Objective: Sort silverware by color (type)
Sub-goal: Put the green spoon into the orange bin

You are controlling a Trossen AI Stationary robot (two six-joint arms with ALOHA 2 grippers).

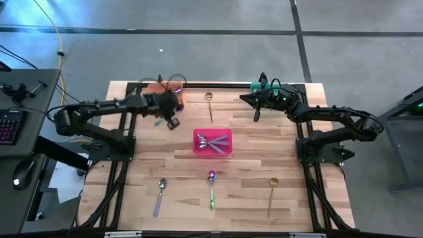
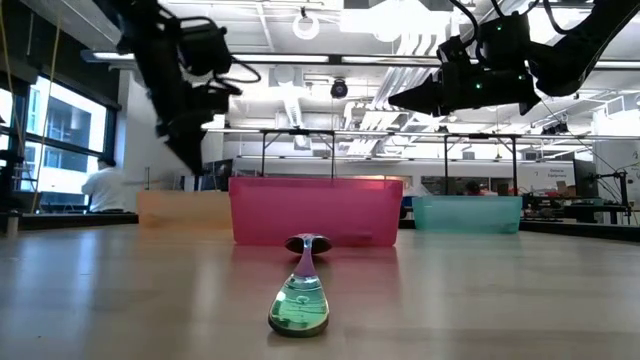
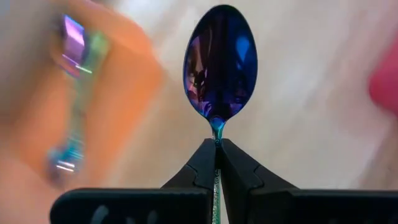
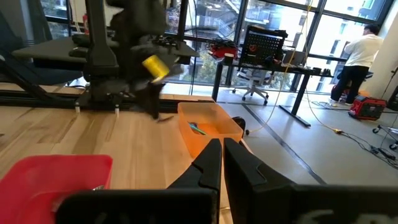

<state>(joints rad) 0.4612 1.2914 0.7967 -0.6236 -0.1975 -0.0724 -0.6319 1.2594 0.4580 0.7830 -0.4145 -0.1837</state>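
An iridescent purple spoon (image 3: 220,62) hangs pinched by its handle in the left claw (image 3: 217,152), beside the orange bin (image 1: 157,88). Such a thin grip could let it swivel and miss. The right claw (image 4: 219,155) waits clenched, empty.

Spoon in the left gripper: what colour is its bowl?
Iridescent blue-purple spoon; left wrist view shows it best.

Your left gripper (image 3: 217,163) hangs near the table's far left edge, fingers clamped together. Your right gripper (image 1: 257,116) waits closed, raised near the far right edge.
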